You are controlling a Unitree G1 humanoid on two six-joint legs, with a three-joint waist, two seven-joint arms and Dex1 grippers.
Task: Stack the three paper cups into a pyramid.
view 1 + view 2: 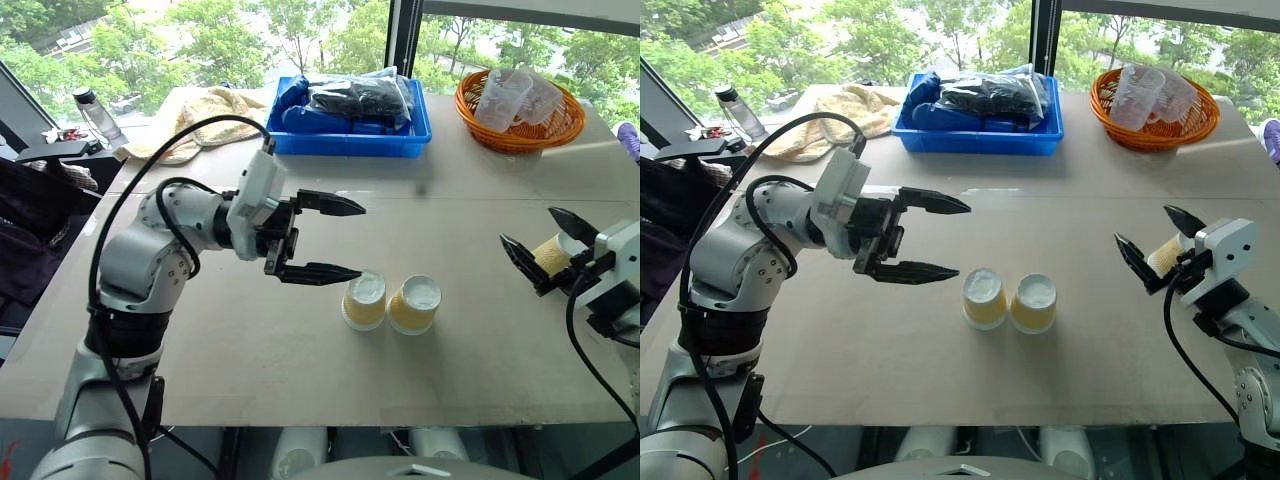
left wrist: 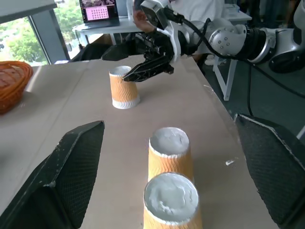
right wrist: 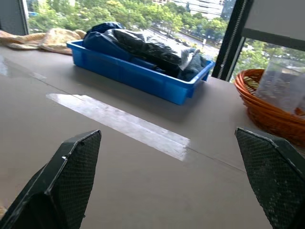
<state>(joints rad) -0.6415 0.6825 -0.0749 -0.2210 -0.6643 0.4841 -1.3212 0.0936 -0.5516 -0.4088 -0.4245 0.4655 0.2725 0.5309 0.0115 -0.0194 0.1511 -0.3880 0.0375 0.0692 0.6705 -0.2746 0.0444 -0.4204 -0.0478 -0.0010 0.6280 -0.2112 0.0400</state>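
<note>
A: Nearest the camera?
B: Two paper cups (image 1: 390, 303), upside down, side by side and touching, on the near half of the table (image 1: 250, 360).
A: And the claws?
B: Left gripper (image 1: 325, 238) spread wide, empty, hanging just left of that pair, pointing toward them. Right gripper (image 1: 1152, 244) likewise released, fingers parted near the third cup (image 2: 124, 87), no grip visible. Stands inverted on the table, well apart from the pair. No pyramid yet.
A: Farther out, any containers?
B: Blue tray (image 1: 345, 140) at the far edge, holding dark plastic-wrapped bundles (image 1: 360, 97). Orange basket (image 1: 520, 135) beside it, holding clear plastic cups (image 1: 505, 98). Crumpled towel (image 1: 205, 115) and bottle (image 1: 97, 115) far left.
</note>
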